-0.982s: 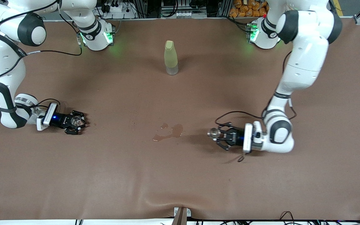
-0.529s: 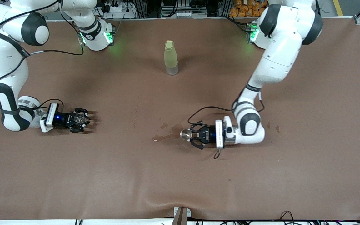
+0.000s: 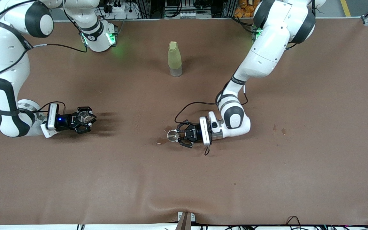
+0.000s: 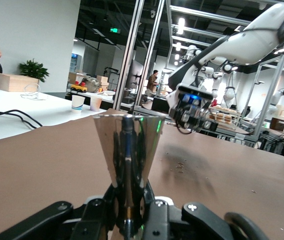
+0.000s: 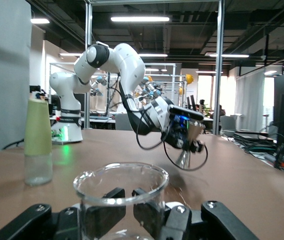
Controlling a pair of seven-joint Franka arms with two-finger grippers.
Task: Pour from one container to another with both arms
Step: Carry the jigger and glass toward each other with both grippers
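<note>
Front view shows the left end effector (image 3: 177,136) low over the middle of the bench (image 3: 267,179), clenched on a shiny metal cone cup (image 3: 172,136) that sits upright at its tips, mouth up, directly above a small wet stain (image 3: 163,140) on the brown cloth. Toward the right arm's end of the bench, the right end effector (image 3: 86,118) hangs some way above the surface, gripping a clear glass beaker (image 3: 83,117) between its fingers; its shadow streaks the cloth beside it. The two end effectors are well apart and face each other. From the left wrist, the cup (image 4: 127,155) rises from between the black fingers (image 4: 102,215), with the right end effector (image 4: 191,112) farther off. From the right wrist, the beaker (image 5: 122,192) stands in the fingers (image 5: 107,212), its rim open upward, and the left end effector (image 5: 184,137) with the cup (image 5: 186,145) shows farther off. A pale green bottle (image 3: 174,58) with a clear base stands upright near the bench edge at the robots' bases, between the two bases. A few dark spots (image 3: 278,129) mark the cloth toward the left arm's end. Around the bench are metal frames, ceiling lights, other robot arms and a white desk with paper cups (image 4: 84,102).
</note>
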